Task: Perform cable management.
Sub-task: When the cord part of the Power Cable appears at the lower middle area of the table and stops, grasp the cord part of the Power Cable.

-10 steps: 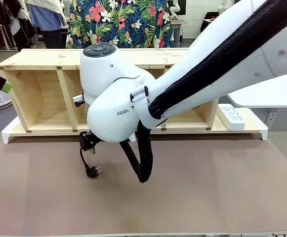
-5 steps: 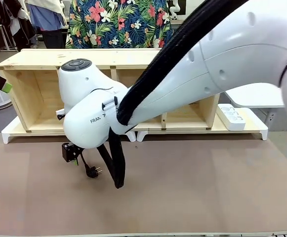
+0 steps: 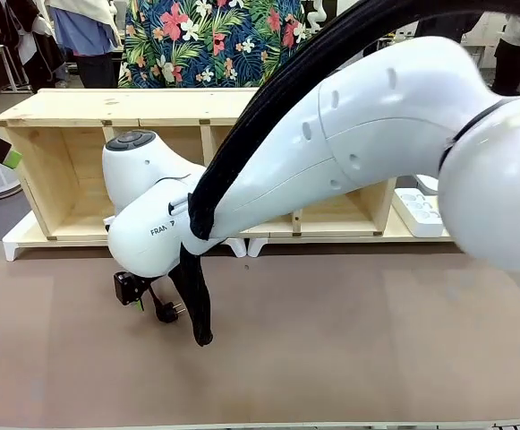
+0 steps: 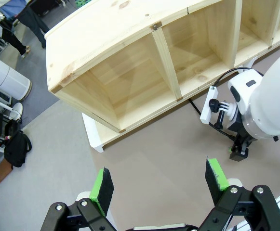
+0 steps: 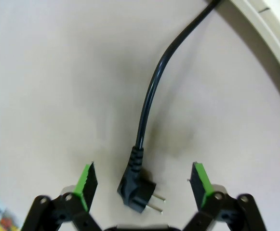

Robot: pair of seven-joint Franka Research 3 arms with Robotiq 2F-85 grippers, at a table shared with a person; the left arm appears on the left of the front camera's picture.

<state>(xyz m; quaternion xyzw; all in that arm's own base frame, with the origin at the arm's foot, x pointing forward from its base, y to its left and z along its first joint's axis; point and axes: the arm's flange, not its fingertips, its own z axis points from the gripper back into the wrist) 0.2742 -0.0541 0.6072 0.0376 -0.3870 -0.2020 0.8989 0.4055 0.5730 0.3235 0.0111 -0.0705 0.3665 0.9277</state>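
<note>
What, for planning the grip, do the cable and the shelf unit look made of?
The cable: black, smooth, slightly glossy sheath, probably rubber or PVC. Its plug looks like moulded plastic, with two shiny metal prongs. The shelf unit: pale unpainted wood, likely pine, with visible grain and knots.

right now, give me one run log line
phase: pre-grasp | right end effector: open, over plug | cable: loose, ungrasped | left end effector: open, empty

The right arm (image 3: pixel 358 134) sweeps from the right edge to left of centre, a black braided hose (image 3: pixel 242 139) running along it. The right gripper (image 3: pixel 134 296) hangs low over the brown table (image 3: pixel 376 358), lower left, just beside the cable (image 3: pixel 165 312) plug lying flat. A wooden shelf unit (image 3: pixel 63 107) spans the back.
</note>
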